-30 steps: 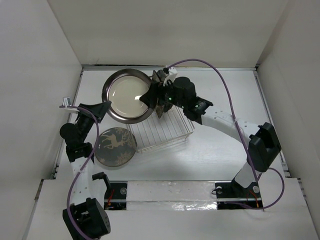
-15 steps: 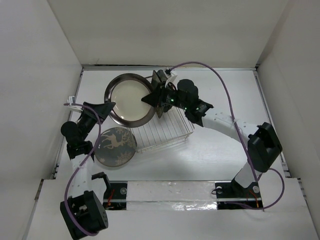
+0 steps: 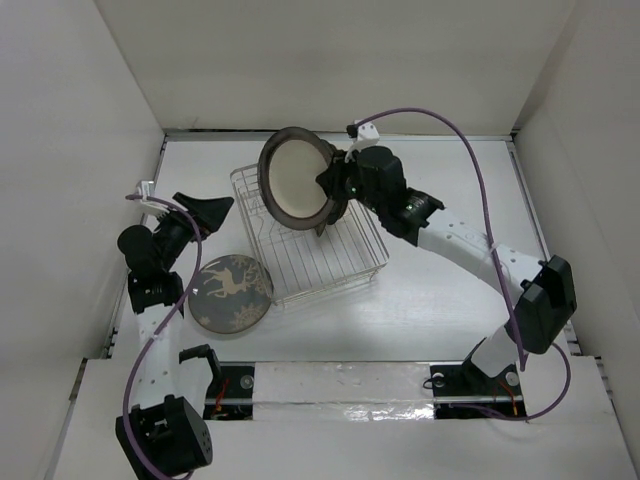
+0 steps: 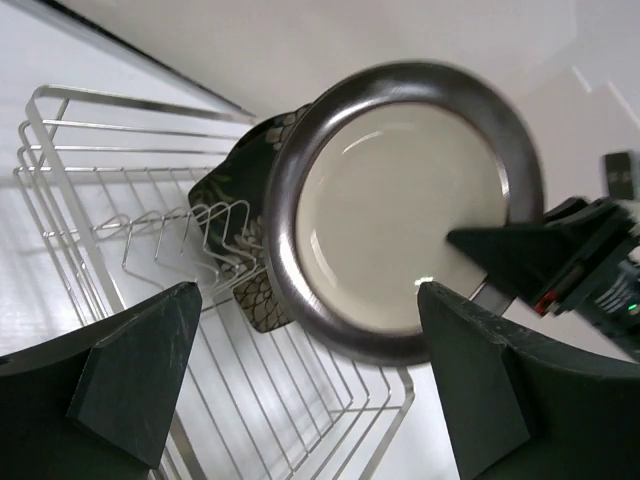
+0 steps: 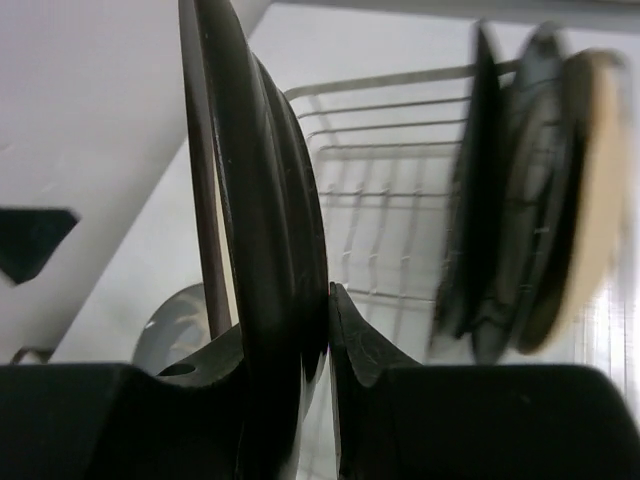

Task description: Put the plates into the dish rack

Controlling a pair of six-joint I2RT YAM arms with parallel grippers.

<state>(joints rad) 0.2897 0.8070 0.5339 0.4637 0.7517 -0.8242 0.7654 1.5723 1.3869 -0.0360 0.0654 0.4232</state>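
Over dish rack [image 3: 330, 262], dark-rimmed plate [image 3: 296, 187] now upright, seemingly unslotted

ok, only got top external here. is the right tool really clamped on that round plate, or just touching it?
Observer: Clamped. Right wrist shows the plate edge-on, with the right tool shut on its rim, pressing both faces.
Operator: anything in the rack already? the plate blocks my view.
Observer: Yes. Right wrist shows what looks like three plates standing on edge in the rack. They are blurred; the one farthest from the held plate is tan.
Operator: which one sits nearest the held plate?
Observer: Left wrist shows the black floral plate right behind it, upright in the rack.
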